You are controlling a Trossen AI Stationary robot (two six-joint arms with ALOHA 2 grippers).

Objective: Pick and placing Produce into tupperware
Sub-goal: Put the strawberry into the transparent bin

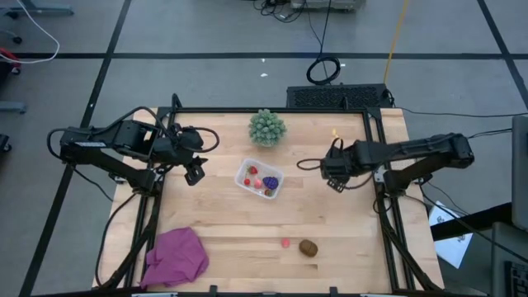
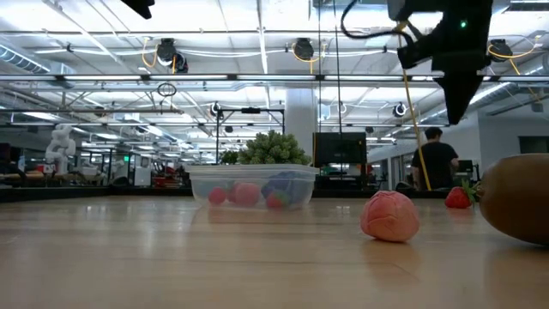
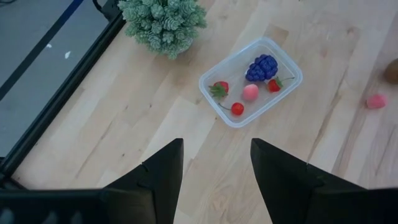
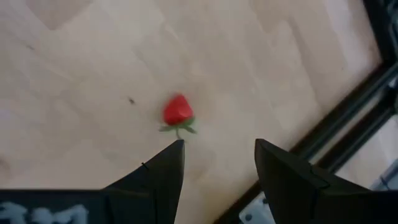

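Brown oval piece (image 1: 308, 247) and pink piece (image 1: 285, 242) lie near on the worktop (image 1: 223, 223); the tupperware (image 1: 259, 179) holds berries. Both the left gripper (image 1: 195, 172) and right gripper (image 1: 334, 183) hover part-open, empty.

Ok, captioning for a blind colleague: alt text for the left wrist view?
A clear tupperware on a wooden table holds purple grapes and small red and pink fruits. A green spiky ball sits nearby; the left gripper is open, empty.
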